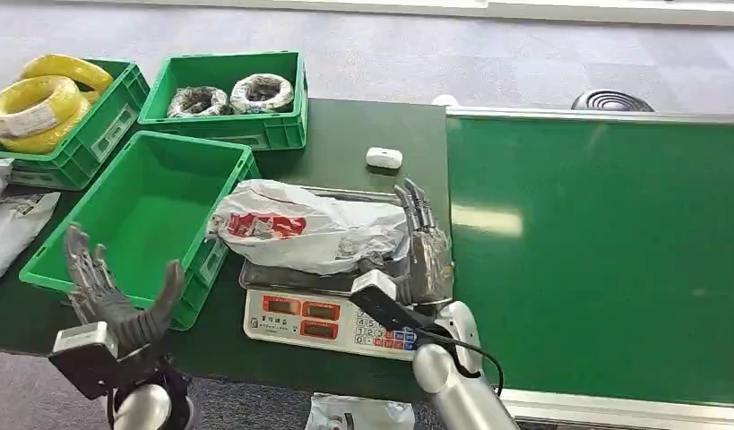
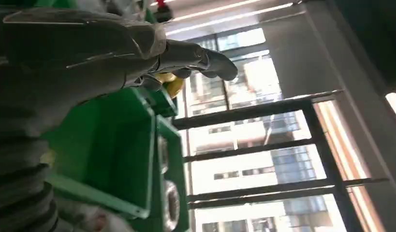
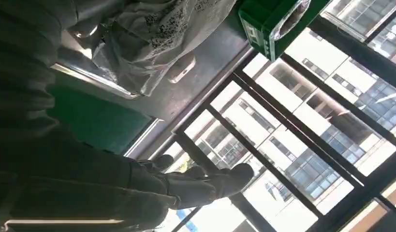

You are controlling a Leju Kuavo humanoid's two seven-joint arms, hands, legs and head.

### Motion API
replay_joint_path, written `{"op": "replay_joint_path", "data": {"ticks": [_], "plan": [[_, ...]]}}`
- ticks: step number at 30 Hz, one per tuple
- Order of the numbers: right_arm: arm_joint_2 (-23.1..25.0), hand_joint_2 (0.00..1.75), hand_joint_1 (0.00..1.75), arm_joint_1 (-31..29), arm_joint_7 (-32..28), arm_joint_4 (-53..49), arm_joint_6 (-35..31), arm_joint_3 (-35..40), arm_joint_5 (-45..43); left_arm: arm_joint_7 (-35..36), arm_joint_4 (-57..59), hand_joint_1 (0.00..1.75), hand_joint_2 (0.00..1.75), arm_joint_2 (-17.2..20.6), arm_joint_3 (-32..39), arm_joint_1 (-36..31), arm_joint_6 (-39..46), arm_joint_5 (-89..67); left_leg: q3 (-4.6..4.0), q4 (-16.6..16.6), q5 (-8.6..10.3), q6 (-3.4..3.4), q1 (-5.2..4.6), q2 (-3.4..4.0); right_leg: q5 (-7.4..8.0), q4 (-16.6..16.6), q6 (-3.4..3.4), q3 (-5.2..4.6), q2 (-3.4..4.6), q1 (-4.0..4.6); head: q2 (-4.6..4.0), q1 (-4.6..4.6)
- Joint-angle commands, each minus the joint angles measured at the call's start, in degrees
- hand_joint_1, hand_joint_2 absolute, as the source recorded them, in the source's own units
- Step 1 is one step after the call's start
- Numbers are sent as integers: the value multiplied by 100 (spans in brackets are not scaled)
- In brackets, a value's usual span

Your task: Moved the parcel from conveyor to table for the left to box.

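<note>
The parcel (image 1: 302, 226), a white plastic bag with red print, lies on the pan of an electronic scale (image 1: 332, 320) on the dark green table; its wrinkled plastic (image 3: 147, 38) also fills part of the right wrist view. My right hand (image 1: 424, 246) stands with straight fingers at the parcel's right end, touching or just beside it, holding nothing. My left hand (image 1: 112, 291) is raised with fingers spread at the near corner of an empty green crate (image 1: 152, 210), nothing in it. The same left hand (image 2: 113, 48) and the crate's inside (image 2: 109, 145) appear in the left wrist view.
The green conveyor belt (image 1: 596, 251) runs on the right. At the back stand a crate with yellow cable coils (image 1: 49, 107) and a crate with grey coils (image 1: 228, 94). A small white device (image 1: 384, 158) lies behind the scale. Grey bags (image 1: 9, 224) lie at the left.
</note>
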Motion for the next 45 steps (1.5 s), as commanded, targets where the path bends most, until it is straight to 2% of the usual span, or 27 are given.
{"op": "replay_joint_path", "data": {"ticks": [1, 2, 3, 5, 11, 19, 28, 30, 35, 38, 39, 41, 42, 44, 45], "plan": [[124, 175, 0, 403, -142, -137, 43, -885, -194, 154, 68, 0, 175, -382, 827, -1963, 103, -1390, -32, 4, 22, 7, 4, -19, 16, 0, -15, -21, -33, 7, 0, -5], [124, 175, 0, 441, -198, -72, 18, -925, -226, 484, 76, 0, 175, -409, 744, -2341, 103, -1665, -47, 12, 28, 8, 9, -37, 19, 1, -17, -26, -55, 13, 0, 2], [121, 175, 0, 470, -205, -61, 28, -941, -274, 544, 79, 0, 175, -488, 811, -2515, 103, -1862, -35, 17, 19, 4, 8, -31, 10, 7, -14, -20, -43, 10, 0, -5], [104, 175, 0, 544, -221, -102, 69, -936, -329, 783, 69, 0, 175, -414, 670, -2742, 103, -1918, -46, 12, 30, 9, 8, -37, 19, 1, -18, -27, -53, 12, 0, 0], [128, 175, 0, 542, -184, -66, 196, -876, -341, 942, 95, 0, 175, -335, 455, -2921, 103, -1767, -20, -7, 26, 10, 2, 3, 23, -8, -21, -19, -16, 6, 0, 0], [136, 175, 0, 548, -137, 51, 376, -793, -379, 1594, 741, 0, 175, -438, -427, -3522, 103, -2603, -26, 0, 27, 12, 3, -17, 20, -9, -15, -20, -32, 7, 0, 0], [144, 175, 0, 536, -136, 63, 383, -795, -389, 1605, 792, 0, 175, -434, -417, -3546, 103, -2616, -11, 0, 15, 6, 1, 4, 15, -2, -12, -17, -9, 3, 0, -2], [170, 175, 0, 527, -128, 99, 402, -808, -399, 1744, 1024, 0, 175, -409, -680, -3703, 84, -2736, -20, -24, 39, 12, 1, 6, 38, -24, -22, -26, -16, 6, 0, -2], [165, 175, 0, 413, -110, -3, 447, -856, -430, 2695, 2011, 0, 175, -490, -1645, -4302, -517, -4021, -39, -1, 36, 14, 4, -26, 29, -12, -15, -28, -46, 8, 0, -2], [115, 175, 0, 414, -104, -289, 581, -850, -464, 2922, 2880, 0, 175, -494, -2251, -4469, -560, -4663, -41, 1, 39, 15, 2, -33, 31, -14, -14, -25, -52, 7, 0, 0], [88, 175, 0, 464, -118, -424, 713, -822, -489, 2916, 3134, 0, 175, -503, -2409, -4492, -586, -4759, -23, 9, 20, 9, 0, -20, 15, -3, -8, -14, -31, 3, 0, -2], [-63, 175, 0, 710, -473, -999, 1557, -777, -1029, 2922, 3562, 0, 175, -570, -2636, -4512, -753, -4839, -16, 3, 20, 8, -4, -17, 16, -5, -8, -10, -28, -1, 0, -2], [-142, 175, 0, 856, -780, -1307, 2156, -799, -1586, 2907, 3707, 0, 175, -604, -2683, -4510, -812, -4846, -12, 4, 16, 7, -4, -15, 13, -4, -6, -8, -24, -1, 0, 0], [-315, 175, 0, 1204, -929, -1908, 2378, -1024, -1344, 2895, 3932, 0, 175, -637, -2704, -4505, -878, -4832, -23, -8, 31, 11, -4, -25, 25, -19, -14, -14, -43, 1, 0, 0], [-264, 175, 0, 1443, -1381, -2387, 2604, -1344, -1988, 2883, 4013, 0, 175, -601, -2706, -4475, -954, -4809, -15, 1, 19, 8, -5, -22, 13, -8, -9, -10, -36, -2, 0, -2]]}}
